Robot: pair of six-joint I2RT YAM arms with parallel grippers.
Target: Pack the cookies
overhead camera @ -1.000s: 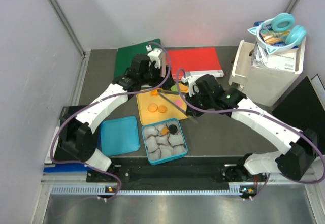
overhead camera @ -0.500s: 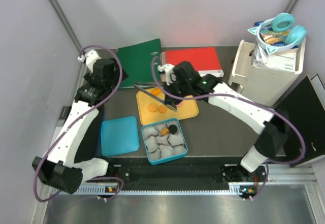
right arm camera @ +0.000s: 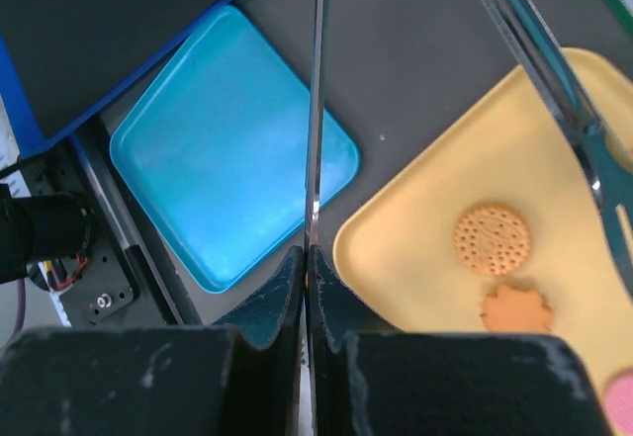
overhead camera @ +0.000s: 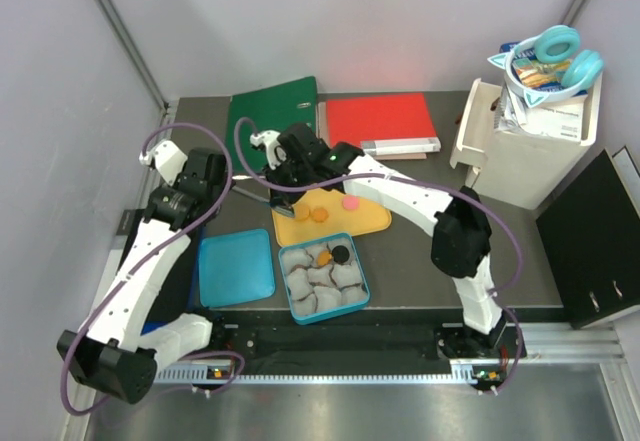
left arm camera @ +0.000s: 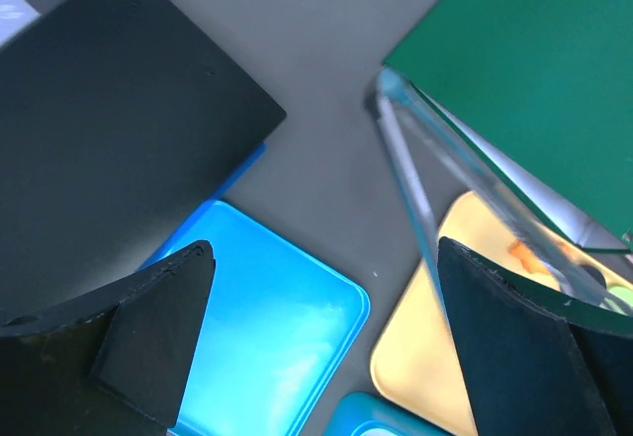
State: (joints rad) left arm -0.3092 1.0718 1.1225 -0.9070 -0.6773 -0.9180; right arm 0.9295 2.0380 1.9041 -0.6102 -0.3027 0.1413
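On the yellow tray point(overhead camera: 372, 219) two orange cookies point(overhead camera: 319, 215) and a pink one lie loose; an orange and a black one already sit among the paper cups point(overhead camera: 322, 289) in the teal box point(overhead camera: 361, 264). We have swung the right gripper point(right arm camera: 308, 263), clamped on the tongs point(right arm camera: 315, 110), across to the tray's left edge, so the next pick looks close. Our left gripper point(left arm camera: 326, 307) has drawn back, jaws wide and empty.

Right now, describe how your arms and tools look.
Both arms have white links with black joints; the left arm and right arm each trail a purple cable. The left tool and right tool have black wedge-shaped fingers.
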